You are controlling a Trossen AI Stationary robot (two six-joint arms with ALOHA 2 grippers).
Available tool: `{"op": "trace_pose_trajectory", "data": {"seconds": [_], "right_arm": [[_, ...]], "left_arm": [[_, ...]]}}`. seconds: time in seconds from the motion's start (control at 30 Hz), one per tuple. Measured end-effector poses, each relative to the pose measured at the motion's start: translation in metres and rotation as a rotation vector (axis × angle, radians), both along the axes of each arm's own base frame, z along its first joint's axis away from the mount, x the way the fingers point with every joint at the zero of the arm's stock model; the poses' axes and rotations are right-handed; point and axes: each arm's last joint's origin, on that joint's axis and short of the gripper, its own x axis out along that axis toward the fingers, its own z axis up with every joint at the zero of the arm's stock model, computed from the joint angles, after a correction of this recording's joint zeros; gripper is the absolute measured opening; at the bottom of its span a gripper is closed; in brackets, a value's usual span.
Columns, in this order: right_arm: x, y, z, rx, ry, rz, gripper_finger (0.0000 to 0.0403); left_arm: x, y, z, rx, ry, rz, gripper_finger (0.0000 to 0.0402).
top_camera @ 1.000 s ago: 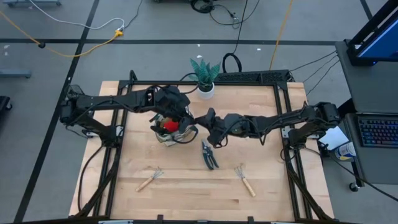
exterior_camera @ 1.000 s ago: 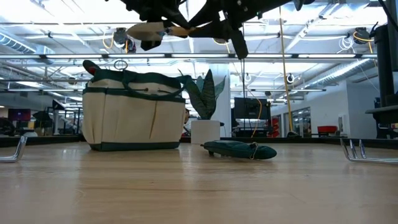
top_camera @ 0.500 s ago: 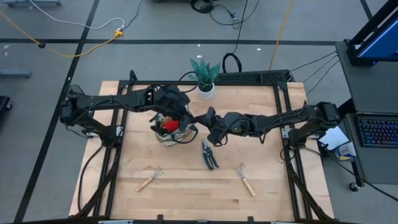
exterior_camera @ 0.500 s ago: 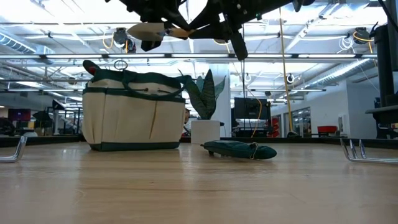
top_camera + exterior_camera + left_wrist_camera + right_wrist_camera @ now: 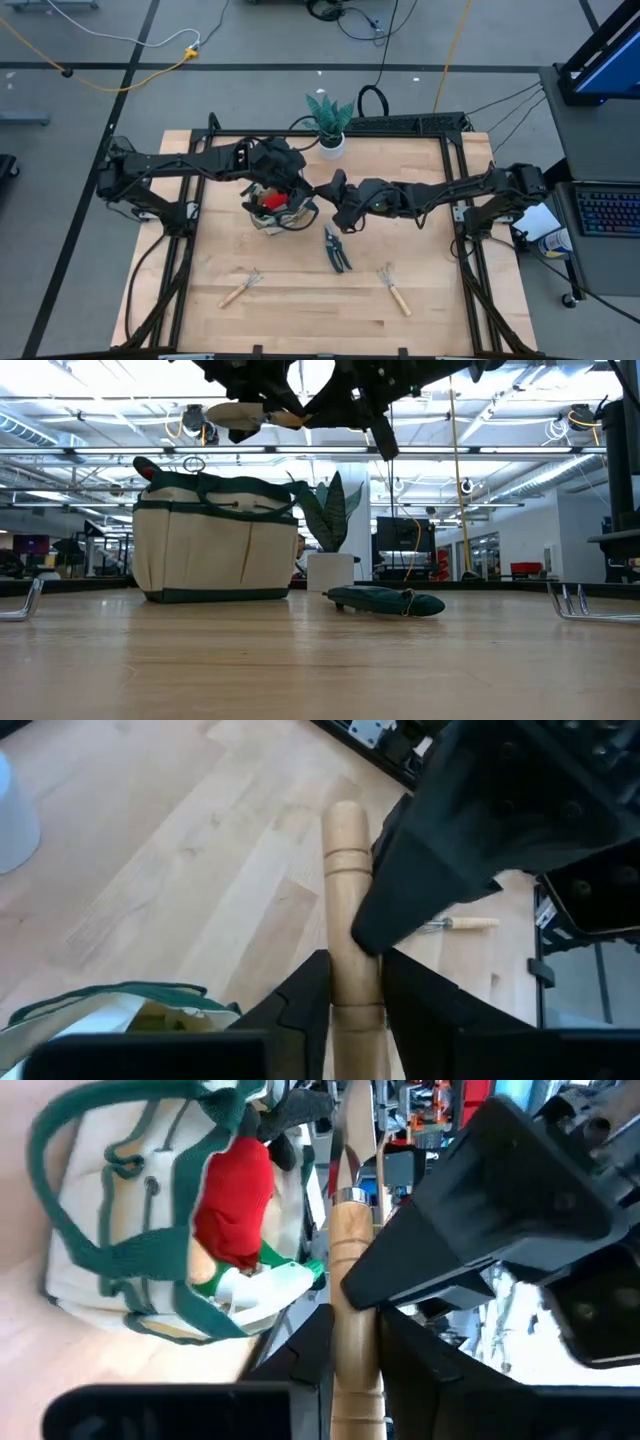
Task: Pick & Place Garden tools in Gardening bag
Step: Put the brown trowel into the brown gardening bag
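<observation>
The beige gardening bag (image 5: pixel 272 218) with green trim stands on the table and also shows in the low view (image 5: pixel 215 555). A red glove (image 5: pixel 235 1200) and a green-white spray bottle (image 5: pixel 268 1285) stick out of it. A wooden-handled trowel (image 5: pixel 240 412) hangs high over the bag's right side. My left gripper (image 5: pixel 293 187) and my right gripper (image 5: pixel 326 192) are both shut on its handle. Dark pruning shears (image 5: pixel 337 250) and two rakes (image 5: pixel 243 288) (image 5: pixel 394 289) lie flat on the table. My left gripper pinches the trowel's wooden handle (image 5: pixel 352 970) between its two fingers. The fingers lie along the handle, whose rounded free end (image 5: pixel 345 820) points away from them. The trowel is lifted clear above the bag. My right gripper pinches the same wooden handle (image 5: pixel 350 1320) between its two fingers, coming level from the table's right. The handle runs on past the fingers toward the bag. One right finger (image 5: pixel 420 880) lies against the handle's side, beyond my left fingers.
A potted green plant (image 5: pixel 329 122) in a white pot stands behind the bag at the far edge. The shears (image 5: pixel 385 601) lie right of the bag. Bare tabletop (image 5: pixel 310 310) lies between the two rakes near the front edge.
My right arm has edged slightly toward the bag. The trowel between the two grippers has sunk a little, staying clear above the bag.
</observation>
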Motion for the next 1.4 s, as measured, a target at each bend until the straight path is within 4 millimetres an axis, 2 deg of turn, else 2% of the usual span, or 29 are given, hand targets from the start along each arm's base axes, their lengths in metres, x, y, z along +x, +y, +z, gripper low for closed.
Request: {"op": "trace_pose_trajectory", "data": {"seconds": [0.23, 0.43, 0.53, 0.67, 0.83, 0.93, 1.1, 1.4], "right_arm": [[-0.004, -0.001, -0.012, 0.089, 0.089, -0.047, 0.0053], [-0.006, -0.001, -0.014, 0.13, 0.1, -0.063, 0.0052], [-0.008, -0.003, -0.01, 0.144, 0.09, -0.073, 0.0051], [-0.012, -0.007, -0.005, 0.154, 0.073, -0.085, 0.0047], [-0.014, -0.009, 0.007, 0.199, 0.065, -0.065, 0.0017], [-0.013, -0.012, 0.013, 0.281, 0.123, -0.05, 0.0001], [-0.01, -0.02, 0.035, 0.432, 0.081, 0.053, 0.0], [-0.011, -0.034, 0.036, 0.517, 0.069, -0.012, 0.0008]], "left_arm": [[0.0, 0.0, 0.001, 0.125, -0.016, -0.087, 0.0155], [-0.005, -0.006, -0.003, 0.229, 0.048, -0.193, 0.0165], [-0.012, -0.013, -0.011, 0.266, 0.154, -0.263, 0.0165], [-0.022, -0.023, -0.02, 0.401, 0.325, -0.32, 0.0165], [-0.028, -0.033, -0.025, 0.523, 0.441, -0.339, 0.0165], [-0.032, -0.04, -0.027, 0.524, 0.478, -0.379, 0.0166], [-0.034, -0.049, -0.03, 0.53, 0.515, -0.417, 0.0166], [-0.035, -0.054, -0.03, 0.537, 0.519, -0.43, 0.0166]]}}
